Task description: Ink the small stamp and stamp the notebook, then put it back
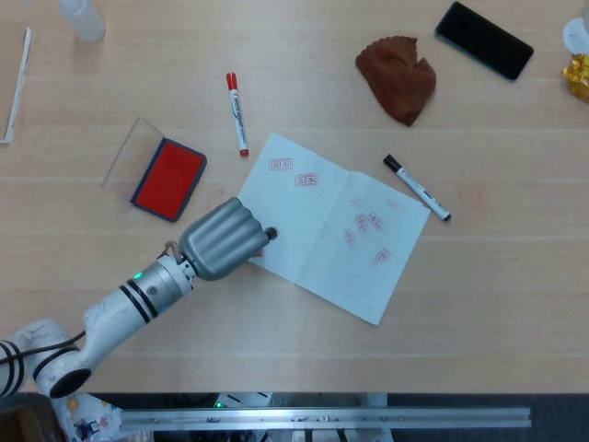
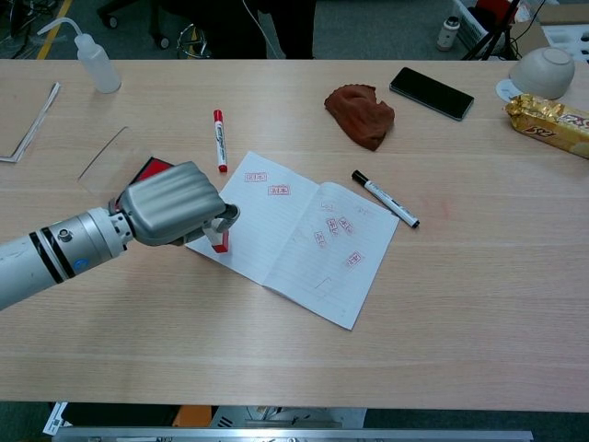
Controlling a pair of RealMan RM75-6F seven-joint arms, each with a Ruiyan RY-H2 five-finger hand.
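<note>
1. The left robot hand is curled around the small stamp, gripping it upright; the stamp's red foot is moving just above the near-left edge of the open notebook.
2. From the head view the same robot hand covers almost all of the stamp, so only a sliver of red shows at the notebook's left corner.
3. The notebook lies open at the middle of the bench, with several red stamp marks across both pages.
4. The ink pad lies open toward the left edge of the bench, its clear lid just beside it, the robot hand close by.
5. A red marker lies beyond the notebook; a black marker lies at its right corner.
6. A brown cloth and a dark phone sit toward the far edge.
7. The right robot hand shows in neither view.
</note>
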